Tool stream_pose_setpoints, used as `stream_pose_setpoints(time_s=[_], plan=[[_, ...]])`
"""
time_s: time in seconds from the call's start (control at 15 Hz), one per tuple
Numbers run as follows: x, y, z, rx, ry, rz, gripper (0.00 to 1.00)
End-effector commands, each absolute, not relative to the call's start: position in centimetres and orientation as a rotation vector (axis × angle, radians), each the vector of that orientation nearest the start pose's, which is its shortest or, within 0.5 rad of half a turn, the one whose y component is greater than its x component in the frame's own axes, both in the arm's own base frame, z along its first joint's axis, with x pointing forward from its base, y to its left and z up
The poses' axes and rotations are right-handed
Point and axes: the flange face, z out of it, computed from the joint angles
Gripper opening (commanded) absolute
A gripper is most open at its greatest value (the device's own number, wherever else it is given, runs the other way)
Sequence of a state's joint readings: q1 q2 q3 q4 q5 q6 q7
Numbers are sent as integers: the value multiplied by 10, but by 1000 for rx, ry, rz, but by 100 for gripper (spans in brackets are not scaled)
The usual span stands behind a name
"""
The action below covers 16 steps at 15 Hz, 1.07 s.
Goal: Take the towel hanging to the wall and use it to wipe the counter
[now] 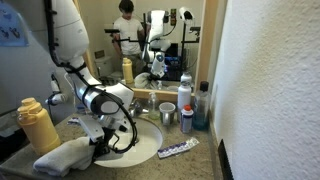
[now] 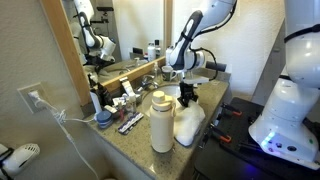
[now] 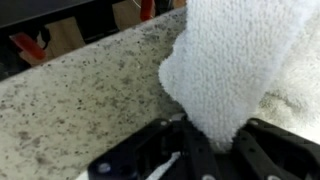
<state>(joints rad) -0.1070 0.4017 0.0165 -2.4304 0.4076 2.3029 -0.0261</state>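
Note:
The pale grey-white terry towel [image 3: 235, 60] is pinched between my gripper's fingers [image 3: 215, 140] and lies bunched on the speckled granite counter [image 3: 80, 90]. In an exterior view the towel [image 1: 62, 156] is a heap at the counter's front, left of the oval white sink [image 1: 148, 145], with my gripper [image 1: 100, 135] pressed down at its edge. In an exterior view the towel [image 2: 190, 122] sits by the counter's near edge under my gripper [image 2: 186, 97]. The white stippled wall [image 1: 270, 80] is on the right, with no towel on it.
A yellow bottle [image 1: 36, 123] stands beside the towel; it shows as a cream bottle [image 2: 161, 122] in an exterior view. A spray can [image 1: 184, 98], a blue bottle [image 1: 203, 106], a metal cup [image 1: 167, 115] and a flat pack [image 1: 178, 149] crowd the counter's right. A wood-framed mirror [image 1: 150, 40] is behind.

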Motion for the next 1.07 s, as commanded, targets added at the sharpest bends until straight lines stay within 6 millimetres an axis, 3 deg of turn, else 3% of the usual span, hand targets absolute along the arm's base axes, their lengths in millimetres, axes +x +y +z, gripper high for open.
stream_pose_setpoints(time_s=[0.0, 0.4, 0.67, 0.8, 1.0], plan=[[389, -56, 121, -2725, 782, 755, 3], [361, -123, 132, -2675, 1147, 632, 3], [352, -164, 143, -2698, 1266, 397, 3], [356, -166, 144, -2728, 1245, 322, 3], [358, -155, 136, -2712, 1166, 428, 3]])
